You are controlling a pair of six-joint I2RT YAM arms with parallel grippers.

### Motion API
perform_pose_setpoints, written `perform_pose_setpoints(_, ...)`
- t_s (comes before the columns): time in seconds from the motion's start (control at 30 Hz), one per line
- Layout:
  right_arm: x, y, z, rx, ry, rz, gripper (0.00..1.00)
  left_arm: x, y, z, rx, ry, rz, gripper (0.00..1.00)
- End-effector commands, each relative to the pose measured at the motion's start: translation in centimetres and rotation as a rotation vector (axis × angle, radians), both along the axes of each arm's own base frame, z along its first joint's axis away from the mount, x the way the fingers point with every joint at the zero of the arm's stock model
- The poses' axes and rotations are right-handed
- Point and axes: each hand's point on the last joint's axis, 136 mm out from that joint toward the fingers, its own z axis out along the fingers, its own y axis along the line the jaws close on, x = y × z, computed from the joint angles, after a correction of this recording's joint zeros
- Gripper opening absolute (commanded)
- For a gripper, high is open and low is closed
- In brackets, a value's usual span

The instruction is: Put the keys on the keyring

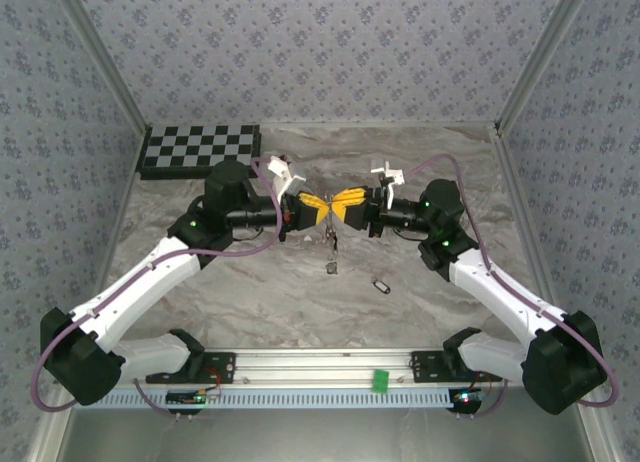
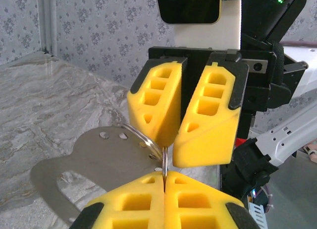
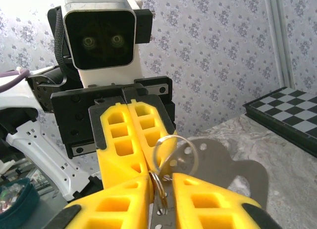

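While my left gripper [image 2: 163, 178] clamps tight on the keyring [image 2: 143, 140] to steady it, my right gripper [image 3: 161, 183] sits barely parted around a silvery piece [image 3: 159, 209], grip unclear; one key [image 1: 380, 285] lies on the table [image 1: 250, 292].

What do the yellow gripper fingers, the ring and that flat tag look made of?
Yellow fingers: matte plastic, probably printed, judging by hollow pockets. Ring: shiny silvery metal wire, coiled double. Flat tag: dull grey sheet metal, seemingly, with punched holes.
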Motion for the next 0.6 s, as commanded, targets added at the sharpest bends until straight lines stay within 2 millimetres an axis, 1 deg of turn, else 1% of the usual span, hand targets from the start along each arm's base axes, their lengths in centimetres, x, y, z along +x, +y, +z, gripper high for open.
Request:
perform_pose_setpoints(0.0, 0.01, 0.12, -0.05, -0.003, -0.008, -0.004, 0.21, -0.45, -0.14, 1.89, -0.053, -0.043, -0.032, 0.00)
perform_pose_setpoints(0.07, -0.02, 0.19, -0.08, -0.004, -0.009, 0.001, 0.20, -0.42, -0.17, 1.81, -0.052, -0.042, -0.034, 0.00)
perform_pose_setpoints(0.17, -0.06, 0.30, -0.09, -0.006, -0.011, 0.008, 0.13, -0.37, -0.16, 1.79, -0.052, -0.043, -0.032, 0.00)
perform_pose_setpoints(0.33, -0.19, 0.51, -0.31, -0.012, -0.005, 0.024, 0.13, -0.27, -0.26, 1.71, -0.052, -0.040, -0.033, 0.00)
perform_pose_setpoints(0.4, -0.37, 0.59, -0.35, -0.015, -0.008, 0.036, 0.00, -0.30, -0.26, 1.74, -0.053, -0.039, -0.034, 0.00)
perform_pose_setpoints(0.53, -0.18, 0.37, -0.10, -0.008, -0.007, 0.015, 0.00, -0.26, -0.21, 1.74, -0.055, -0.035, -0.029, 0.01)
perform_pose_setpoints(0.57, 0.07, 0.14, 0.02, 0.000, -0.003, -0.005, 0.00, -0.16, -0.08, 1.83, -0.055, -0.035, -0.020, 0.13)
